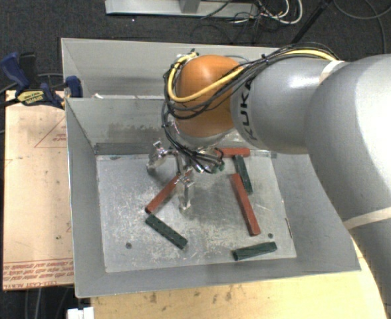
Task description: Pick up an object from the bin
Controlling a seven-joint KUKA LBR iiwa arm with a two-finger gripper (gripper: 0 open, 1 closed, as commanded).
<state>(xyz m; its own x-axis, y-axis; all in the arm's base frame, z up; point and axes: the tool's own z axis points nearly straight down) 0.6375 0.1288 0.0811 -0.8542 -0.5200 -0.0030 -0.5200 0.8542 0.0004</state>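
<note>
The arm has a thick, smooth, rounded casing of silver-grey, crossed by a paler seam band at the near right. Black block letters mark its left end, partly lost round the curve. The wrist carries a glossy orange dome cover. A yellow cable and thin black cables loop over the cover. Below it, the gripper is bare silvery metal, with dark wires bunched at its base.

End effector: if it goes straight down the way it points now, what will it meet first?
Probably the red-brown stick lying slanted directly under the end effector, near the bin's middle. Depth is unclear here, so it could instead touch the bare bin floor beside the stick.
</note>
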